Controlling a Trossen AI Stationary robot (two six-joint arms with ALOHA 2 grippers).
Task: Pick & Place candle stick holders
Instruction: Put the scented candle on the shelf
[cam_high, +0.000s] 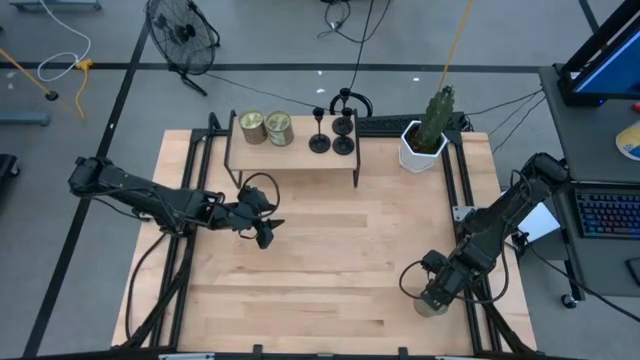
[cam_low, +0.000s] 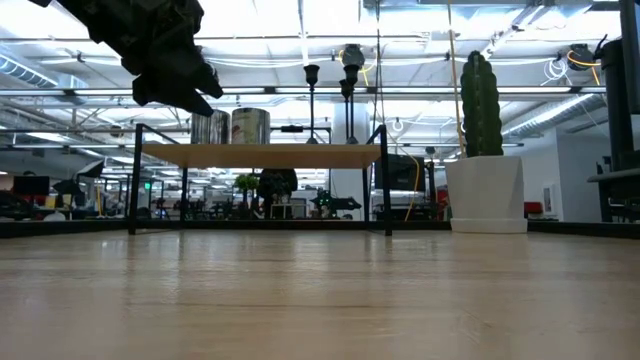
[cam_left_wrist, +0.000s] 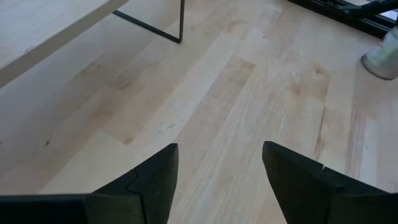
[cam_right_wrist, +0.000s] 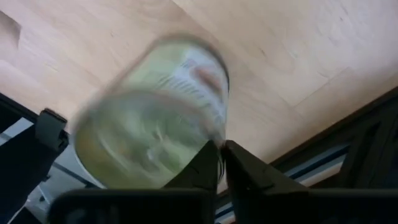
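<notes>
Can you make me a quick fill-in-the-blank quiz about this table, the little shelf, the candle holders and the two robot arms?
1. The black candle holders stand on the ____ beside two cans.
2. The left gripper hovers with its fingers ____.
3. The white pot holds a ____.
4. The right gripper is at the table's ____ edge, next to a can.

Missing words: shelf; open; cactus; right
</notes>
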